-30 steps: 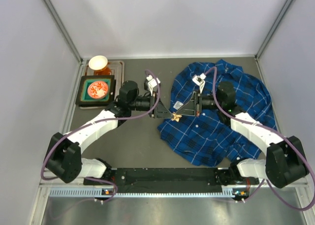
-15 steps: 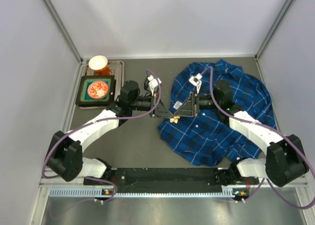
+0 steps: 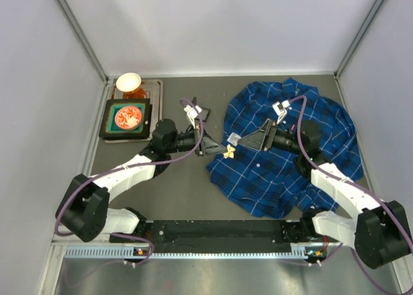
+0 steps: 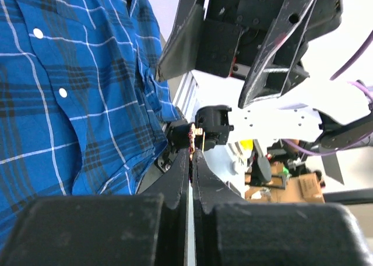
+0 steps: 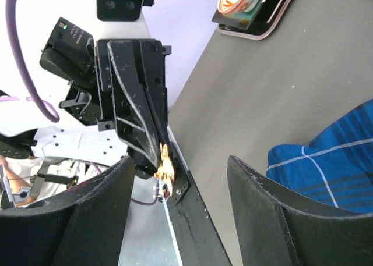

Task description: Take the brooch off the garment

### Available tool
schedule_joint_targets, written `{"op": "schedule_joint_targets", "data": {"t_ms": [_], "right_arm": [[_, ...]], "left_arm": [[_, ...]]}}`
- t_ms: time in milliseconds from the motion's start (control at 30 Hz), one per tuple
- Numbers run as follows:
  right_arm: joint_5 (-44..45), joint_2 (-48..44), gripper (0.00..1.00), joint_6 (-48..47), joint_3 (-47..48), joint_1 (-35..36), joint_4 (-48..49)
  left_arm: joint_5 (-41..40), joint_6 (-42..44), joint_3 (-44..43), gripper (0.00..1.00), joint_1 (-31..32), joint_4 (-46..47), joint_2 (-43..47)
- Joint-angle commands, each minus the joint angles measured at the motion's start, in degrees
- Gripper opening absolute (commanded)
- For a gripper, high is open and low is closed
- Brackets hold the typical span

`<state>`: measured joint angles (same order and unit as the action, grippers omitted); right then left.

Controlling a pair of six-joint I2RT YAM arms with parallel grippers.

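Note:
The brooch [image 3: 228,152], a tiny golden-red pin, sits between the tips of my left gripper [image 3: 221,150], which is shut on it above the left edge of the garment [image 3: 303,159], a dark-blue plaid shirt spread on the right of the table. In the right wrist view the brooch [image 5: 165,164] glints at the left gripper's tips, with the garment [image 5: 332,167] off to the right. My right gripper [image 3: 248,140] hangs open over the shirt, a short way right of the brooch. The left wrist view shows the shut left gripper [image 4: 191,155], the brooch [image 4: 197,139] and the garment [image 4: 70,91].
A dark tray [image 3: 107,122] with a green dish of red pieces stands at the back left, with a white bowl [image 3: 128,82] behind it. White walls close in both sides and the back. The arm bases sit on the rail at the near edge.
My left gripper has shut on the brooch. My right gripper has let go of it, opened wide and drawn back to the right over the shirt.

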<state>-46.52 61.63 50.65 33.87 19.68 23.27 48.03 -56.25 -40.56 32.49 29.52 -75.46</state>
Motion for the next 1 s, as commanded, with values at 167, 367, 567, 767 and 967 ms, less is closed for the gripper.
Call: {"op": "schedule_joint_targets", "data": {"t_ms": [167, 367, 567, 767, 967], "right_arm": [[1.3, 2.0, 0.60, 12.5, -12.8, 3.9, 36.7], [5.0, 4.6, 0.47, 10.6, -14.5, 6.9, 41.0], [6.0, 8.1, 0.36, 13.7, -15.6, 7.0, 49.5], [7.5, 8.3, 0.32, 14.6, -15.3, 7.5, 49.6], [7.9, 5.1, 0.37, 11.5, -14.8, 7.5, 44.1]], "left_arm": [[-16.4, -12.7, 11.8, 0.00, 1.5, 30.1, 3.8], [-20.5, -11.5, 12.5, 0.00, 3.8, 32.7, 4.4], [-20.0, -11.2, 13.0, 0.00, 4.4, 34.1, 3.8], [-20.4, -9.8, 13.0, 0.00, 5.5, 32.3, 3.8], [-21.8, -8.4, 12.4, 0.00, 5.8, 29.6, 4.6]]}}
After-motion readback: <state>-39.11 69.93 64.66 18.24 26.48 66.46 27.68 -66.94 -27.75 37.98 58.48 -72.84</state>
